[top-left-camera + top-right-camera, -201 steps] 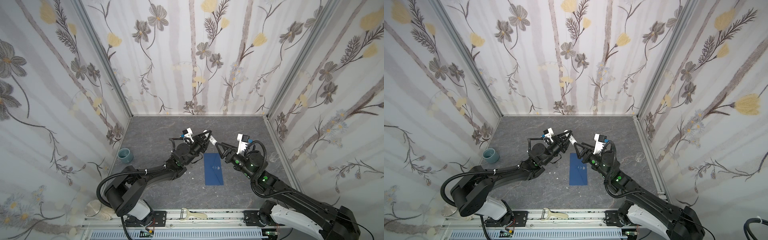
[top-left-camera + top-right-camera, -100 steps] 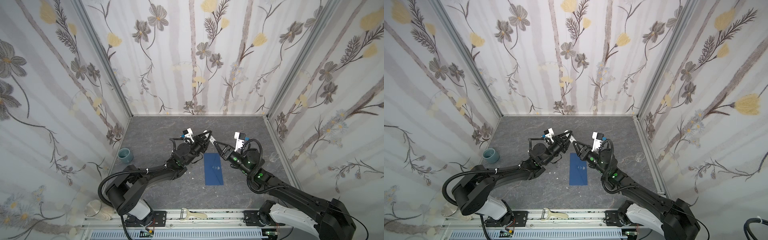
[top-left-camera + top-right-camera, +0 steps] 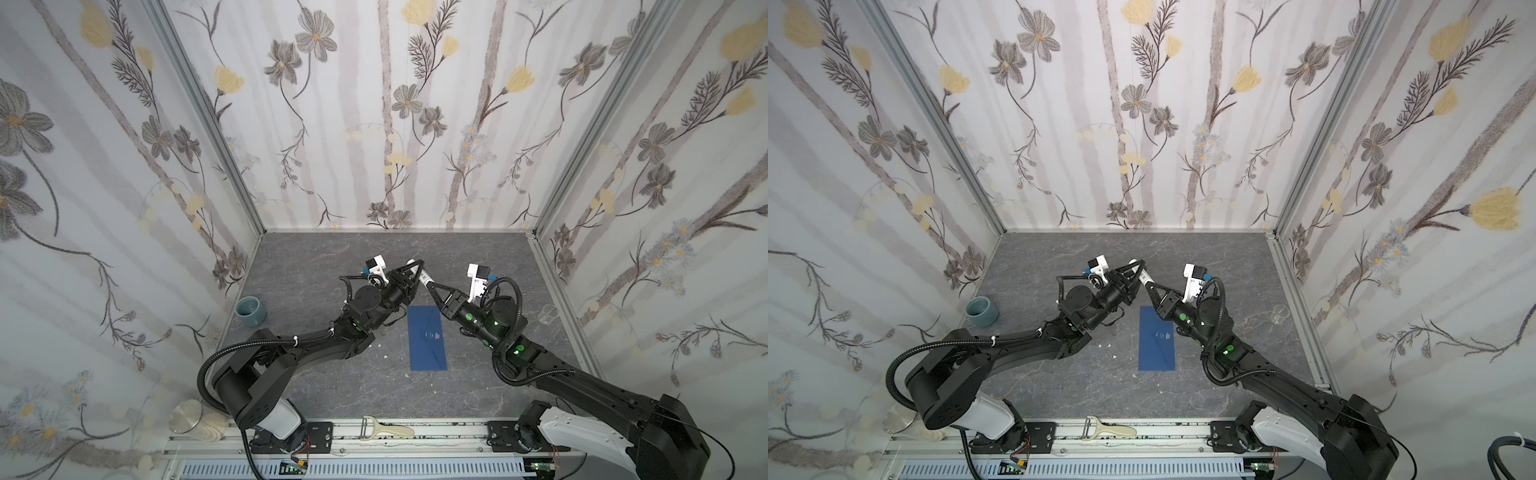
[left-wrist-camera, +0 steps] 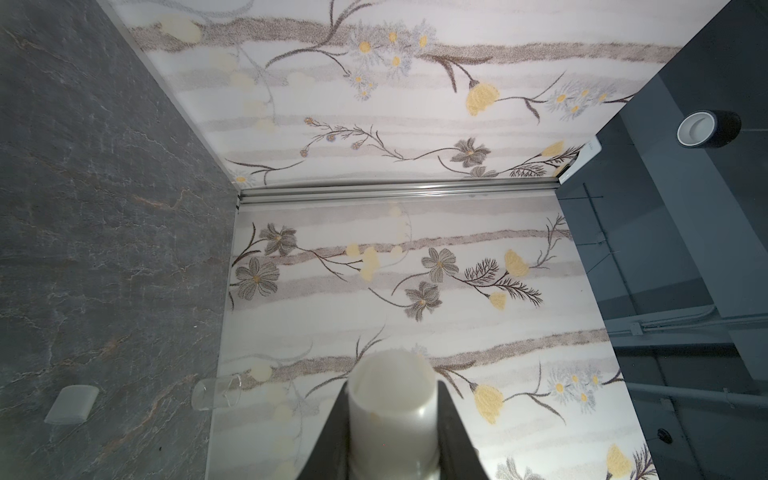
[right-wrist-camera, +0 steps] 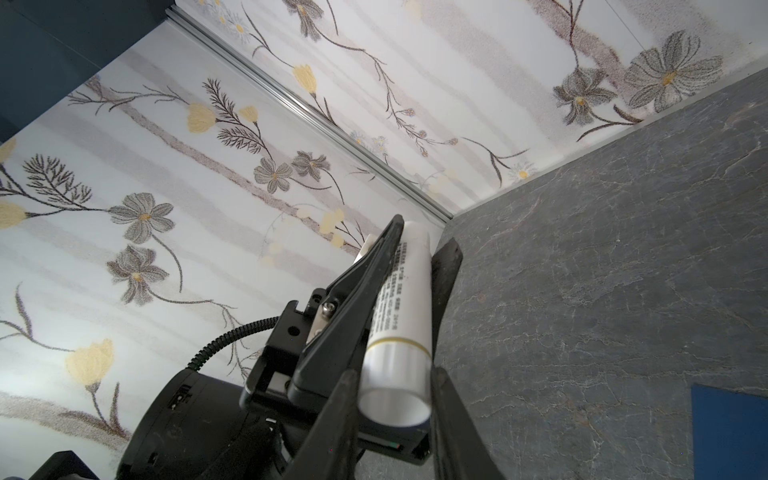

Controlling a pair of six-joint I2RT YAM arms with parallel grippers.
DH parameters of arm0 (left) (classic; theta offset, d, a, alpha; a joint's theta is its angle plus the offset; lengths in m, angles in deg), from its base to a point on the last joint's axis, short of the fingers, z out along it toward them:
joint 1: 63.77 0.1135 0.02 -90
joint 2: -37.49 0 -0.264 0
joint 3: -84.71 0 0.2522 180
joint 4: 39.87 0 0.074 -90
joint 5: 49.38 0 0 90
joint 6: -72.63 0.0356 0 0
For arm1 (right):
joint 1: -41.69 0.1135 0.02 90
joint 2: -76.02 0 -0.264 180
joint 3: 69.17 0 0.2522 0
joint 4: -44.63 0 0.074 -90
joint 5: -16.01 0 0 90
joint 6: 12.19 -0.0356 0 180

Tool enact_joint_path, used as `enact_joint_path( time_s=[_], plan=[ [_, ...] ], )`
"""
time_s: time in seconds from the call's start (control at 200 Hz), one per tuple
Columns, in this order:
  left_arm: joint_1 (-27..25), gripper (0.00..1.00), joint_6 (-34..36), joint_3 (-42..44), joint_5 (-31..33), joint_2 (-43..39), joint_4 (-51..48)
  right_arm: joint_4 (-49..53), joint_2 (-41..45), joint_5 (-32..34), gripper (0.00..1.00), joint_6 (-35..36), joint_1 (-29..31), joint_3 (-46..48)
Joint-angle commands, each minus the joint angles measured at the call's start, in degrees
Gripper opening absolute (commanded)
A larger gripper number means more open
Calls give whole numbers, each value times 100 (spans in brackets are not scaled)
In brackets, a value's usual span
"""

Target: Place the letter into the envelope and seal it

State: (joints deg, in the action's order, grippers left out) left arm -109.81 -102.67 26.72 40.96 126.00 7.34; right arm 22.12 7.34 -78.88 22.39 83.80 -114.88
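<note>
Though the letter is nowhere in sight, likely tucked inside, the envelope (image 3: 427, 338) lies flat at the centre of the table (image 3: 316, 266), looking closed. Above its far end the left claw (image 4: 392, 386) and right claw (image 5: 392, 386) each pinch the glue stick (image 5: 401, 316), so sealing seems unfinished.

- One navy envelope (image 3: 427, 338) on the worktop (image 3: 316, 266).
- One white glue stick (image 3: 422, 274), beyond the envelope.
- One teal cup (image 3: 251, 311), left of the envelope.
- One clear glass (image 3: 548, 313), right of the envelope.
- One peeler (image 3: 386, 430).
- Two tools: left tool (image 3: 415, 266), right tool (image 3: 430, 285).
</note>
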Motion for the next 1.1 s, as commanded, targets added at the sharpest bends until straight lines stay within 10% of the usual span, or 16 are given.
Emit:
enact_joint_path(
  time_s=[0.0, 0.899, 1.094],
  plan=[
    [-12, 0, 48, -42, -77, 13, 266, -141, -22, -110, 33, -84, -9, -88],
    [-28, 0, 8, -85, -169, 79, 328, -41, -145, -215, 33, -92, -27, -224],
    [-28, 0, -7, -77, -156, 82, 346, -34, -163, -228, 20, -90, -36, -231]
  ],
)
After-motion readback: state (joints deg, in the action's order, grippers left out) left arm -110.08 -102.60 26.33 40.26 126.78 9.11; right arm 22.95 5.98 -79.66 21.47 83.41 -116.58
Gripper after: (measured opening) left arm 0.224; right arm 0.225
